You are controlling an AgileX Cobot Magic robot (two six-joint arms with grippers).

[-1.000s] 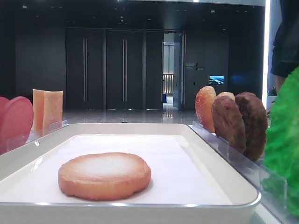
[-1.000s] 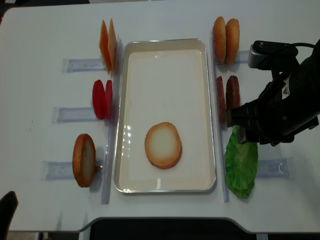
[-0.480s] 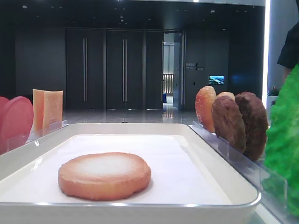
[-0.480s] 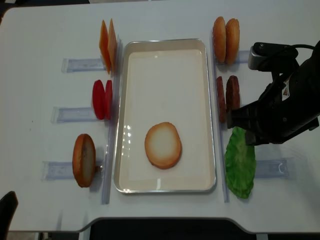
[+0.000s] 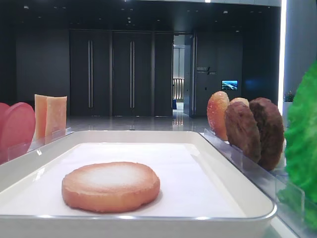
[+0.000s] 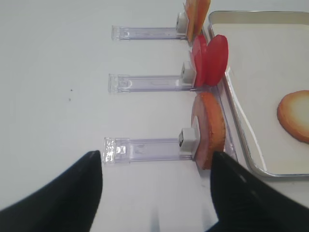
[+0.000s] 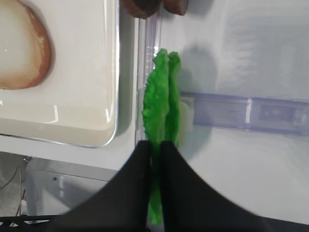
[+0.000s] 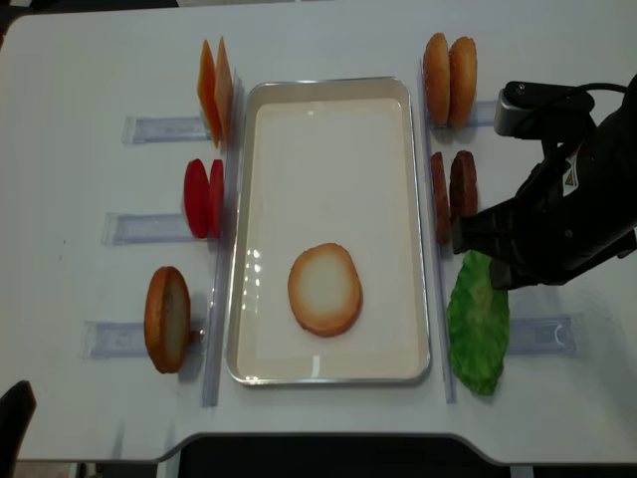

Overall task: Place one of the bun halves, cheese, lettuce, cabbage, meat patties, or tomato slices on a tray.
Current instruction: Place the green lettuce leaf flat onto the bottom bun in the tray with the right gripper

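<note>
My right gripper (image 7: 154, 157) is shut on the top edge of the green lettuce (image 7: 161, 96), which stands on edge in its clear holder right of the white tray (image 8: 328, 88). From above, the right arm covers the top of the lettuce (image 8: 480, 324). One bun half (image 8: 324, 289) lies flat on the tray floor, pale face up. My left gripper (image 6: 157, 183) is open over bare table, near an upright bun half (image 6: 208, 130) in its holder left of the tray.
Left of the tray stand cheese slabs (image 8: 215, 90) and tomato slices (image 8: 203, 197) in clear holders. On the right are two more bun halves (image 8: 450, 68) and meat patties (image 8: 453, 194), just behind the lettuce. The table's front edge runs close to the tray.
The right gripper's jaws have closed onto the lettuce, and the leaf has drawn in slightly narrower. The left arm has not moved.
</note>
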